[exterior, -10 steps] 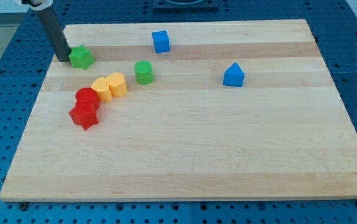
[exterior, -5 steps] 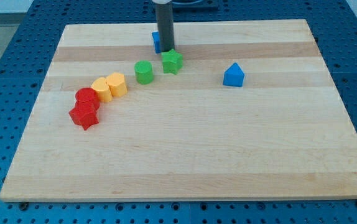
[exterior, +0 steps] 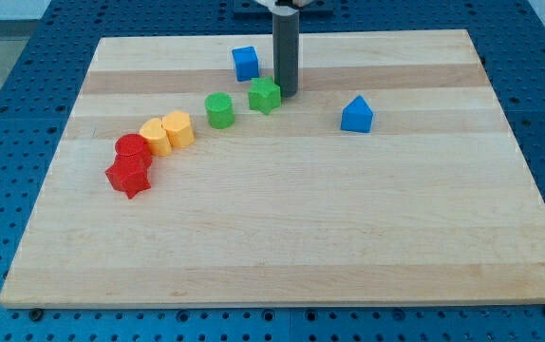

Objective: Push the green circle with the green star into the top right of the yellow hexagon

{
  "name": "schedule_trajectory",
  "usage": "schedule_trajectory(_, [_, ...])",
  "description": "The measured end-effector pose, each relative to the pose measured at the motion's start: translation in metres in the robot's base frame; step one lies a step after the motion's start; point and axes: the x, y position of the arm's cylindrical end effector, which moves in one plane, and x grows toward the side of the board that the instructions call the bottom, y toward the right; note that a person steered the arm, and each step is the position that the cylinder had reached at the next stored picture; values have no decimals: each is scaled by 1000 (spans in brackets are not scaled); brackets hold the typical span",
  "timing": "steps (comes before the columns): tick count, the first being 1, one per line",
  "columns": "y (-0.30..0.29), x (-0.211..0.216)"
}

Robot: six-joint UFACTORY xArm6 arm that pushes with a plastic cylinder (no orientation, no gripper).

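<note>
The green circle (exterior: 219, 110) sits on the wooden board (exterior: 282, 237), left of centre near the view's top. The green star (exterior: 264, 95) lies just to its upper right, a small gap between them. My tip (exterior: 287, 93) stands right beside the green star's right side, touching or nearly so. Two yellow blocks lie to the lower left of the green circle: one (exterior: 178, 128) nearer to it and one (exterior: 156, 137) further left. I cannot tell which is the hexagon.
A red circle (exterior: 132, 150) and a red star (exterior: 128, 176) sit against the yellow pair at the left. A blue cube (exterior: 245, 63) lies above the green star. A blue pointed block (exterior: 356, 114) lies at the right.
The green star went from the board's upper left to beside the green circle. My tip has since moved from behind the star to its right side.
</note>
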Motion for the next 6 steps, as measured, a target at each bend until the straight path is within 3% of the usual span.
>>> schedule_trajectory(1, [-10,19])
schedule_trajectory(6, [1,1])
